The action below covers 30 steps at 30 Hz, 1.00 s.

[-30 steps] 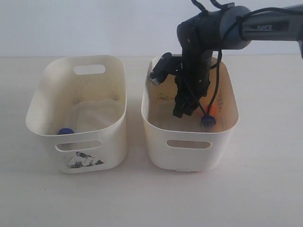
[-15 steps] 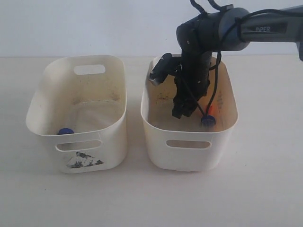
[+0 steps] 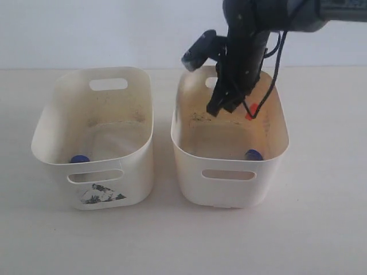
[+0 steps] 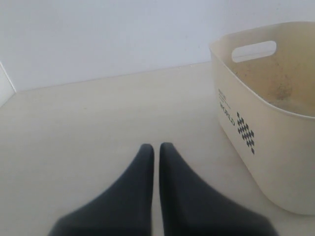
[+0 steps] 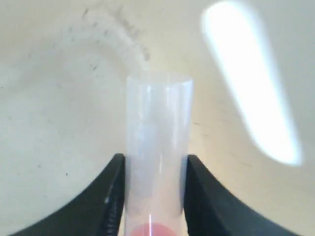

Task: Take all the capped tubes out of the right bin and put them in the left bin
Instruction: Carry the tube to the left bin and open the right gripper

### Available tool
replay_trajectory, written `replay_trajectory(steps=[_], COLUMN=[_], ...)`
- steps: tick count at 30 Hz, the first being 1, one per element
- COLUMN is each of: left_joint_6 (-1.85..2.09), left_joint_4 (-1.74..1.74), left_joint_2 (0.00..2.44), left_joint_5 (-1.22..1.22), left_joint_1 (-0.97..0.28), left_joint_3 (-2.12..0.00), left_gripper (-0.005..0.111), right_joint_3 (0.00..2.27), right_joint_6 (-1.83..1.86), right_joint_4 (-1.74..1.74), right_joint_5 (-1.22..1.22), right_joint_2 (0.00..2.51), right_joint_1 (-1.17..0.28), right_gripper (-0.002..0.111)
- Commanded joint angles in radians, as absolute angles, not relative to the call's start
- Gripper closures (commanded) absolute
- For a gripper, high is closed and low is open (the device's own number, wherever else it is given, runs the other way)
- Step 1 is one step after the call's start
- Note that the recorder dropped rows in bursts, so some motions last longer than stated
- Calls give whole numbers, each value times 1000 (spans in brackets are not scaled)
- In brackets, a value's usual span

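Observation:
My right gripper (image 3: 225, 107) hangs above the right bin (image 3: 189, 150), shut on a clear capped tube (image 5: 158, 128) with an orange-red cap (image 3: 249, 115). In the right wrist view the tube stands between the two black fingers (image 5: 112, 196), touching both. A blue-capped tube (image 3: 253, 154) lies at the near right of the right bin's floor. Another blue cap (image 3: 79, 160) shows low in the left bin (image 3: 49, 132), which has a torn black-grey patch (image 3: 101, 195) on its front. My left gripper (image 4: 156, 146) is shut and empty over the bare table; the exterior view does not show it.
A cream bin (image 4: 256, 118) with black print on its side stands a little ahead of the left gripper in the left wrist view. The two bins stand side by side with a narrow gap. A pale wall rises behind the table.
The right gripper closed on the orange-red capped tube at the right bin's floor and lifted it up to about rim height. The blue-capped tube stayed in the bin.

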<state>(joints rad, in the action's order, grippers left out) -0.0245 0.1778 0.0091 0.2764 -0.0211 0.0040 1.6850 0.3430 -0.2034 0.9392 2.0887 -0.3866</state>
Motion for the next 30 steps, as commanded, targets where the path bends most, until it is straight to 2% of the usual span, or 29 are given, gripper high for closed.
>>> replay_trajectory(steps=[1,5,14,23,25,27,28,29,30], left_joint_6=[-36,-36,-36,-36,-36,-36,-36,-36,-36], left_joint_4=[177,177,177,177,177,177,177,177,177], left_joint_2=[7,7,7,7,7,7,7,7,7], left_joint_5=[261,261,261,261,261,261,261,261,261], left_joint_1=[-20,-20,-20,-20,-20,-20,-20,-20,-20], left_joint_3=[0,0,0,0,0,0,0,0,0], left_gripper=[102,102,102,102,102,102,102,102,102], right_joint_3=[1687,1687,1687,1687,1687,1687,1687,1687,1687], right_joint_6=[261,100,322,329,347,354,354,354,351], right_joint_4=[-175,0,590,627,627,627,627,627,625], right_joint_5=[956,979,928,751,720,698,691,680,677], right_joint_2=[1962,1869,1817,1892,1910,1930,1937,1950,1955], right_joint_1=[-378,-378,-401,-559,-586,-606,-613,-622,-625], right_gripper=[107,107,107,106,96,82,72,53,48])
